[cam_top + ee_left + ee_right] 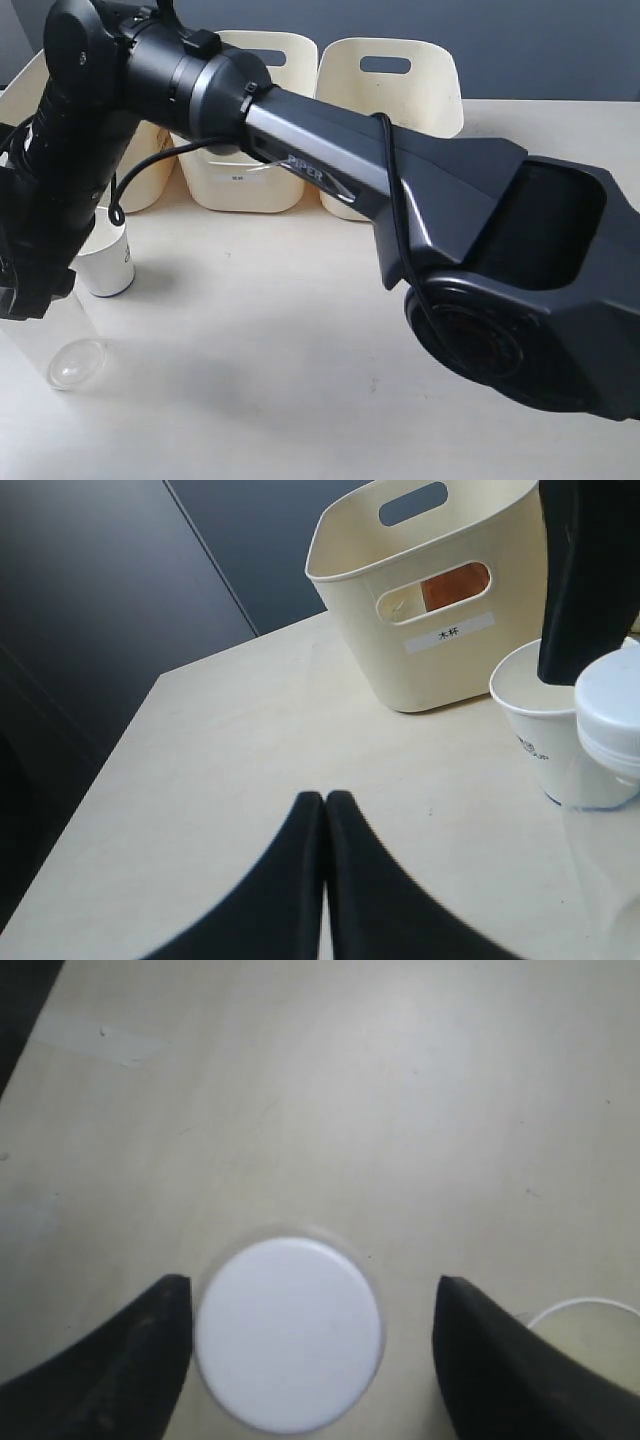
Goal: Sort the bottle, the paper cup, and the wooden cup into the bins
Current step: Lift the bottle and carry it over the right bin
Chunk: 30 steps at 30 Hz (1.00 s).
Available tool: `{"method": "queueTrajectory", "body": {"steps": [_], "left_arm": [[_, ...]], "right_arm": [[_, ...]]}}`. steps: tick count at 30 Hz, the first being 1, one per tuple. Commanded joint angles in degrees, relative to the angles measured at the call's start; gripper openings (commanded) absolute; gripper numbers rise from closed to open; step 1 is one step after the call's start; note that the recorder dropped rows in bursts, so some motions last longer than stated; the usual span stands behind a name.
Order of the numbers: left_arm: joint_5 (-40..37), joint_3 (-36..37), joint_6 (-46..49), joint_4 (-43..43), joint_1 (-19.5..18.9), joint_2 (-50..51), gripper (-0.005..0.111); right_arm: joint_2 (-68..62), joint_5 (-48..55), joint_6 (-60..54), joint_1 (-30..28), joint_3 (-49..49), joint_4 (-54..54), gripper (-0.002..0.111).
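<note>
The bottle [62, 340] stands on the surface [300, 380] at the far left, just beside the paper cup [107, 262]. It's clear plastic w/ a white cap [289, 1332], prob. empty, so light, smooth and a bit squishy. Best to hold it round the cap or neck, and not too hard. The cup is thin paper and will dent fast.

Behind them sit the bins [395, 80]; the left one [440, 590] has something brown inside (maybe the wooden cup, can't tell).

The right arm reaches all the way across. Its gripper [310, 1345] points down at a slant over the bottle, fingers wide, one each side of the cap, not touching. The left gripper [325, 865] is held well above the table, fingers pressed together, holding nothing.
</note>
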State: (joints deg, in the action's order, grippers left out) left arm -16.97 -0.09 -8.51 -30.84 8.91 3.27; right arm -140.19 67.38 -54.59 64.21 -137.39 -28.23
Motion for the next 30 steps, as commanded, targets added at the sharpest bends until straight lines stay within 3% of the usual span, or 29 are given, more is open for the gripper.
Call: {"method": "queueTrajectory", "body": {"steps": [1,4,5,6,17,30], "left_arm": [[0.52,0.09,-0.10,0.07,0.30,-0.19,0.000],[0.52,0.09,-0.10,0.07,0.30,-0.19,0.000],[0.52,0.09,-0.10,0.07,0.30,-0.19,0.000],[0.52,0.09,-0.10,0.07,0.30,-0.19,0.000],[0.52,0.09,-0.10,0.07,0.30,-0.19,0.000],[0.52,0.09,-0.10,0.07,0.30,-0.19,0.000]], "right_arm": [[0.45,-0.50,-0.82,-0.22,0.14,-0.39,0.058],[0.56,-0.01,-0.82,-0.22,0.14,-0.29,0.025],[0.78,0.27,-0.82,-0.22,0.14,-0.16,0.008],[1.16,0.59,-0.82,-0.22,0.14,0.67,0.001],[10.87,2.58,0.64,-0.22,0.14,4.69,-0.001],[23.93,2.58,18.43,-0.22,0.14,32.78,-0.001]]}}
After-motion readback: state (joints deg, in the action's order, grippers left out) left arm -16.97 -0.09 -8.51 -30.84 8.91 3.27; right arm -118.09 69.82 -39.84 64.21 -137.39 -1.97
